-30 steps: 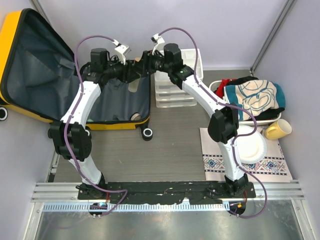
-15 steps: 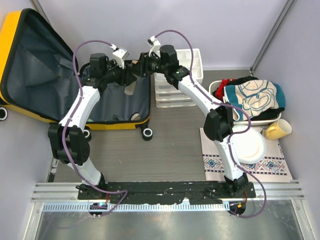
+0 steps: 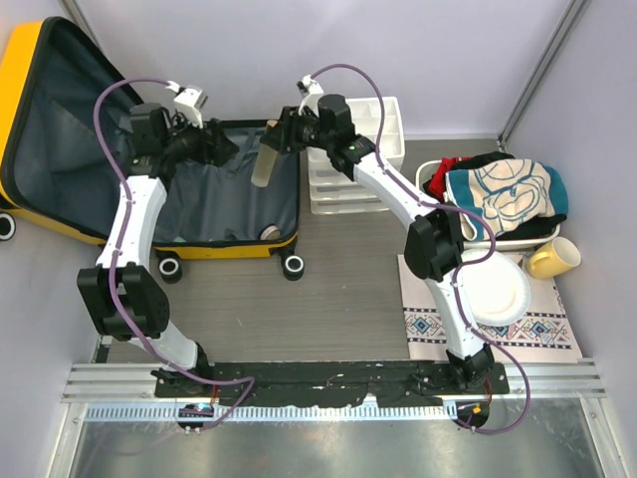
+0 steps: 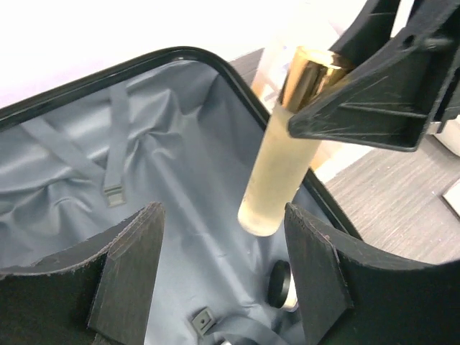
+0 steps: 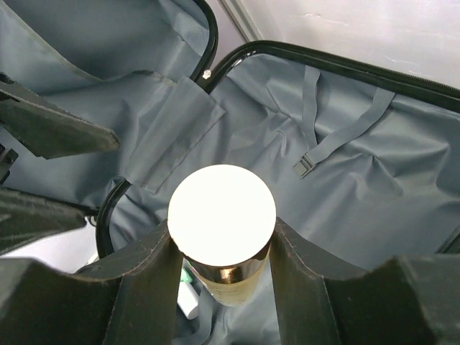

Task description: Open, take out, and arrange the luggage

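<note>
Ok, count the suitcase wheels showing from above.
3 wheels on the yellow suitcase: one far left, one mid near edge, one near right corner. A fourth may be hidden.

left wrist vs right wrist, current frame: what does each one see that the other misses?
Left wrist only: the bottle side-on, a frosted body under a gold cap, hanging over the luggage lining. A small round dark item lies below it. The left fingers are apart with nothing between them.
Right wrist only: the bottle's round top end-on, clamped between the right fingers, and a fabric pocket flap on the lining.
Both: the bottle, the grey lining, a buckled strap.
</note>
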Robot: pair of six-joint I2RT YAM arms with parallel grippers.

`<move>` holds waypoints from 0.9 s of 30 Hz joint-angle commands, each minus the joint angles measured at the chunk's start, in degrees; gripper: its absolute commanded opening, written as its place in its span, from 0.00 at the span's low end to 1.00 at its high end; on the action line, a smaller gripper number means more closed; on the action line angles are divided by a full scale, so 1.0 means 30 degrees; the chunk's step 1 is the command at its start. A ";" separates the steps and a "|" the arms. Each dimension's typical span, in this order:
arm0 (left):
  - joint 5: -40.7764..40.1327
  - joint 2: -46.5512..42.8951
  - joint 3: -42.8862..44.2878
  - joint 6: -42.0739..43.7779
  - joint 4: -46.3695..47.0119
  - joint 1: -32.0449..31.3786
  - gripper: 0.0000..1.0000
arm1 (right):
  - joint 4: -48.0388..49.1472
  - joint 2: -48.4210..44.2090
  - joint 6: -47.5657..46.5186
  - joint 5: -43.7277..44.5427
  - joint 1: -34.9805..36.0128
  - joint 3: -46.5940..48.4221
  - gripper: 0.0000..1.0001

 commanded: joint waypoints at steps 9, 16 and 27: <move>-0.0194 -0.0420 -0.0244 -0.2135 0.1002 0.0410 0.74 | 0.3409 -0.3003 0.0152 -0.0193 -0.1115 0.1434 0.01; 0.0626 0.1103 0.1252 -0.2837 0.0415 0.0351 0.85 | 0.3175 -0.5201 0.0412 -0.0223 -0.3223 0.0234 0.01; 0.0714 0.2041 0.2366 -0.2693 -0.0052 0.0147 0.92 | 0.2268 -0.7689 0.1119 -0.0400 -0.6944 0.0057 0.01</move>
